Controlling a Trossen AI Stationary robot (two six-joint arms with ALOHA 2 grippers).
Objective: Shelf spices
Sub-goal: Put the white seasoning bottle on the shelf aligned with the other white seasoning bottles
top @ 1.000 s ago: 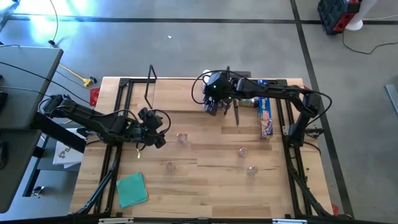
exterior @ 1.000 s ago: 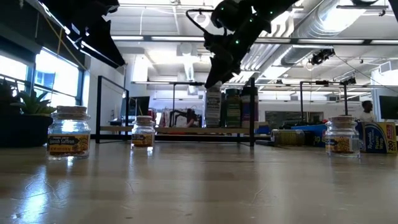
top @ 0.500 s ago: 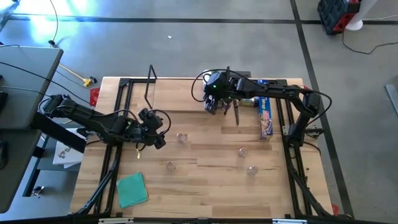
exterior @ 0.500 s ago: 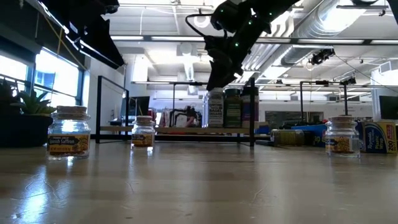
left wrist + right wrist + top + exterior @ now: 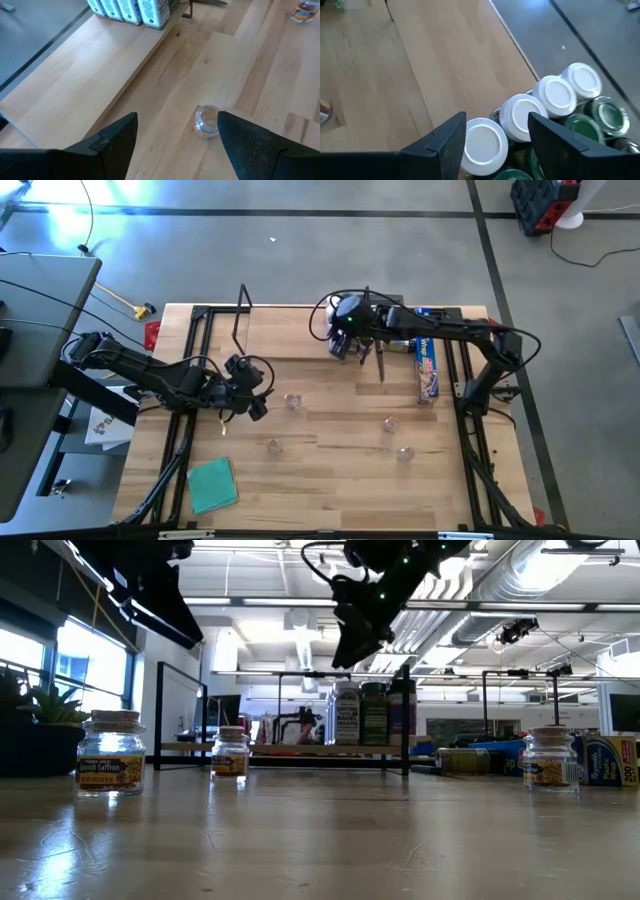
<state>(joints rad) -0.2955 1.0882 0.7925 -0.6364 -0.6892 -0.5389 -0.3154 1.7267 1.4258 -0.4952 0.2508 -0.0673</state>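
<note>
Evidently the spices still to be shelved are small clear glass jars, light and rigid but smooth-sided and breakable, so each is best pinched across the body just under the lid, upright, with modest force. Taking the shelf point(image 5: 300, 332) as landmark: a row of jars point(image 5: 520, 117) with white and green lids already stands at its end toward the blue wrap box point(image 5: 427, 366), and the right gripper point(image 5: 492, 150) hovers just above that row, jaws apart with nothing between them. Four loose jars stand on the table point(image 5: 330, 480) in front of the shelf: one jar point(image 5: 292, 401) nearest its front edge, another point(image 5: 273, 445) farther out, and two point(image 5: 390, 423) point(image 5: 404, 452) toward the wrap-box side. The left gripper point(image 5: 248, 390) sits beside the nearest jar, off the shelf's front edge, jaws wide and empty (in its own wrist view that jar point(image 5: 206, 121) stands just ahead of the fingers)

Hard to make out: the high view cannot count the shelved jars, since the right arm covers them; the right wrist view cuts off the row at its edge; the low view shows cork-like tops on the loose jars and only one label, reading saffron, with any clarity
</note>
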